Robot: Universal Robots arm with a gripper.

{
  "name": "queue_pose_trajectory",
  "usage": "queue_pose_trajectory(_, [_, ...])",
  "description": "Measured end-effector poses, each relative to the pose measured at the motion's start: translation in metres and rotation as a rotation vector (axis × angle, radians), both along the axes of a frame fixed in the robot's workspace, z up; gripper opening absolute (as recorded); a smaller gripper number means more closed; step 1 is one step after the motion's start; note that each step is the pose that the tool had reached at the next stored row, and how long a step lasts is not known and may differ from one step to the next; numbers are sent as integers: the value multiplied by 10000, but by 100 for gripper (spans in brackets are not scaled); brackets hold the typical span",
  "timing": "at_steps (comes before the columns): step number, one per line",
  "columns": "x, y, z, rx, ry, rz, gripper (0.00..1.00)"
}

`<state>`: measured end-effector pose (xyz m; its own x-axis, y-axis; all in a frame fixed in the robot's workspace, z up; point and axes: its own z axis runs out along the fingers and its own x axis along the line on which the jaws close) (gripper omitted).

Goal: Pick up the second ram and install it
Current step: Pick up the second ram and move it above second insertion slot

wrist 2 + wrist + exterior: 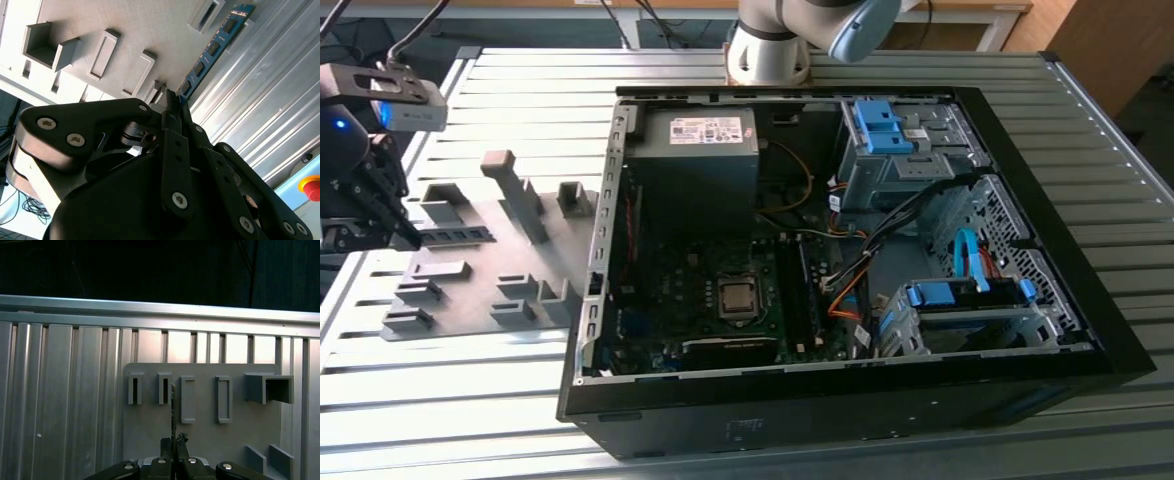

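Fixture plate (467, 292) on table (440, 400), exterior view's left of computer case (881, 415), second ram (458, 236) above plate

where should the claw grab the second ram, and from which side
Pinch the second ram across its two flat faces near the end where the claw is, coming down from above: the claw already holds it on its long edge above the grey fixture, thin edge up.
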<state>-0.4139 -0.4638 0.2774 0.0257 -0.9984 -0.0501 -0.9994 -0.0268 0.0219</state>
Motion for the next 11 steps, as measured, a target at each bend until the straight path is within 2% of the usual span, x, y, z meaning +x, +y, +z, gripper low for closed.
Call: queue_pose_trajectory(11, [0, 0, 24, -1, 2, 0, 14])
